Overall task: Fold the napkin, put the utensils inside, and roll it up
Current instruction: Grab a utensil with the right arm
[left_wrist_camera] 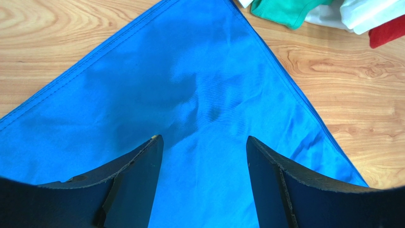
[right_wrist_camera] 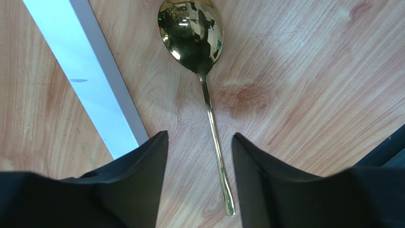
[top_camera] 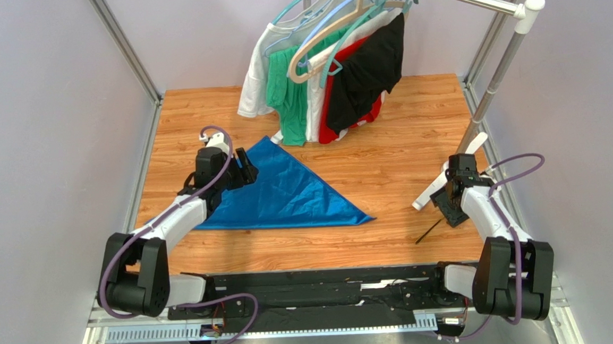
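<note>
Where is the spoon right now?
Right wrist view: the spoon lies on the table's right side, handle seen between the open jaws, beside a white bar.

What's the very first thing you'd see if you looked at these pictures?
The big bright blue napkin, folded into a triangle on the left of the wooden table, with the left gripper open over it. Next, the colourful clothes on hangers at the back. Under the right gripper, open too, a shiny gold spoon lies flat on the wood.
</note>
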